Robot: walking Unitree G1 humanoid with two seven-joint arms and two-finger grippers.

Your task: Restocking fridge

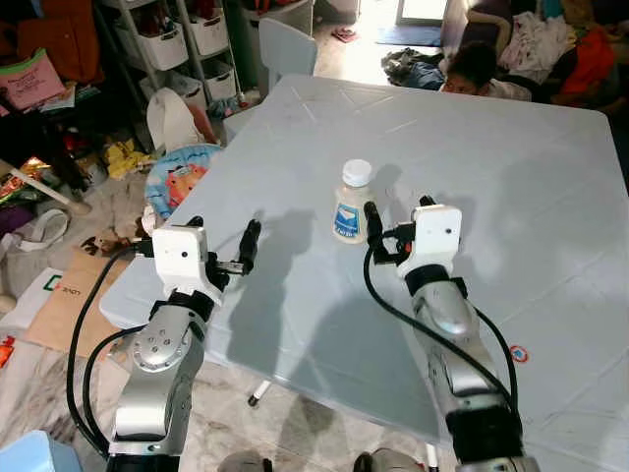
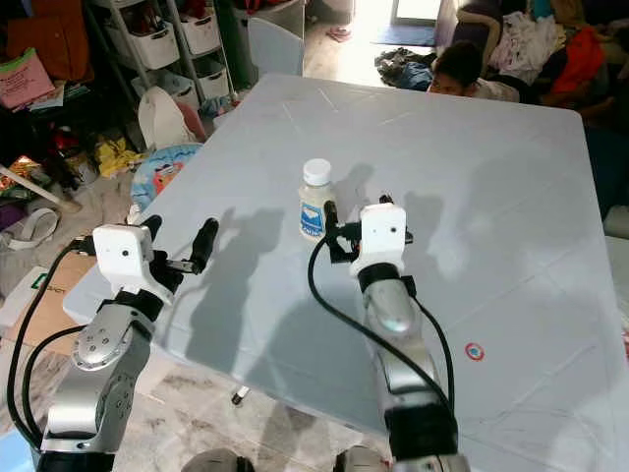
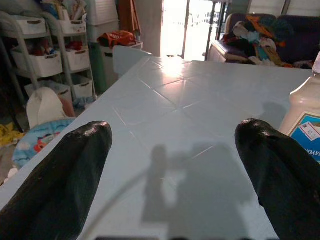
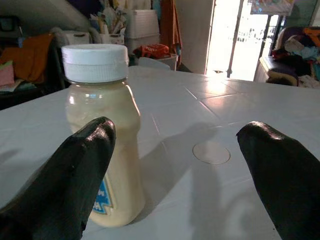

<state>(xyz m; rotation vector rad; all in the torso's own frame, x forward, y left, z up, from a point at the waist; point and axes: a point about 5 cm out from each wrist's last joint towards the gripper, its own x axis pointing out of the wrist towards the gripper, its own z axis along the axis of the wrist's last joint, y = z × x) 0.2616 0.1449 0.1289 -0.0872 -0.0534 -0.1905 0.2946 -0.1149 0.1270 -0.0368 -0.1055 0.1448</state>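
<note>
Left eye view gives you a pale blue table with one bottle standing upright near its middle: cream contents, white cap, blue label. Your right end effector hovers over the table just beside the bottle, on the bottle's right. Its fingers are spread wide and grip nothing. In the right wrist view the bottle stands partly behind one fingertip, with the other fingertip well apart across bare tabletop; you cannot tell whether the near finger touches the bottle. Your left end effector is held over the table's left edge, well apart from the bottle. It too is wide open and empty. In the left wrist view you see both black fingertips splayed apart with open table between them, and the bottle at the frame's margin, outside the farther finger. Beyond the far edge of the table a person is low down, beside a heap of clothes. On the robot's left you have white storage racks with bins, and a cluttered floor strewn with bags and toys.
</note>
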